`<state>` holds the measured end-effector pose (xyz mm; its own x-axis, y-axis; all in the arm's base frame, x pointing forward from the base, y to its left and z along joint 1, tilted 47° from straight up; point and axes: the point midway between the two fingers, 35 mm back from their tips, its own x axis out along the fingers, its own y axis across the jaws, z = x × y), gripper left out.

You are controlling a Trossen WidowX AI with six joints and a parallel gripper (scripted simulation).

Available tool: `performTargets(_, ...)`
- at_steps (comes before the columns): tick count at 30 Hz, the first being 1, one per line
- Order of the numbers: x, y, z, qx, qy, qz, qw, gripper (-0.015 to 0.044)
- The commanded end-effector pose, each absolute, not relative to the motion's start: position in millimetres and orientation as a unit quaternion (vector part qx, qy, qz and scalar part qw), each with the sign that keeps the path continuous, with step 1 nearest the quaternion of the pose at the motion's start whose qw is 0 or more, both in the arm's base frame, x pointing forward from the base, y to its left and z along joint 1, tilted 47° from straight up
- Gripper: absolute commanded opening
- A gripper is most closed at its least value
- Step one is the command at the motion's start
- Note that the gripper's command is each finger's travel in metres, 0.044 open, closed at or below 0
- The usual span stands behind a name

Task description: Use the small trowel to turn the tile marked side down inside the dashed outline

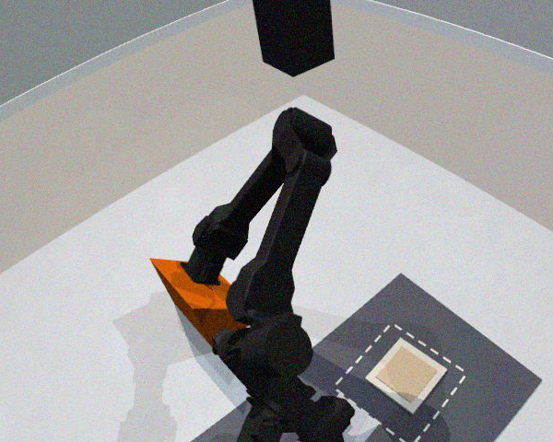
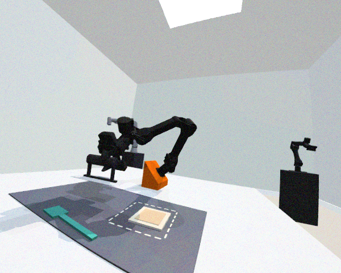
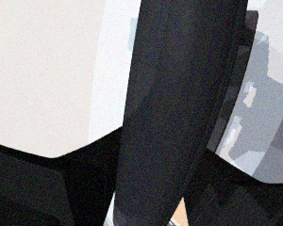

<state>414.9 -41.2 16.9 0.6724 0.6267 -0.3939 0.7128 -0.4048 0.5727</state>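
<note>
The tile (image 1: 407, 376) (image 2: 153, 216) lies flat on the dark mat (image 1: 500, 366) (image 2: 188, 235), inside the dashed outline (image 2: 135, 230). Its upper face shows a cream border around a plain tan square; its underside is hidden. My gripper (image 2: 106, 162) is shut on the handle of a black trowel (image 2: 93, 158) (image 3: 174, 94), a thick bar on two posts over a thin flat blade. In the exterior view the trowel hangs level, behind and left of the tile and apart from it. In the top view the gripper end is crowded and partly cut off.
A teal flat tool (image 2: 77, 225) with a square head lies on the mat, left of the outline. My arm stands on an orange wedge (image 1: 195, 295) (image 2: 153, 176) behind the mat. Another black arm on a pedestal (image 2: 298, 197) stands off the table at right; a grey arm is behind.
</note>
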Motion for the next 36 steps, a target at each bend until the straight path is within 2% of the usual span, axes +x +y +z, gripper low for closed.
performTargets(1, 411, -52, 4, 0.831, 0.406, -0.055, 0.377, 0.0)
performTargets(18, 378, -78, -53, 0.807, 0.439, 0.0, 0.395, 0.0)
performTargets(36, 347, -96, -90, 0.807, 0.425, 0.066, 0.405, 0.0)
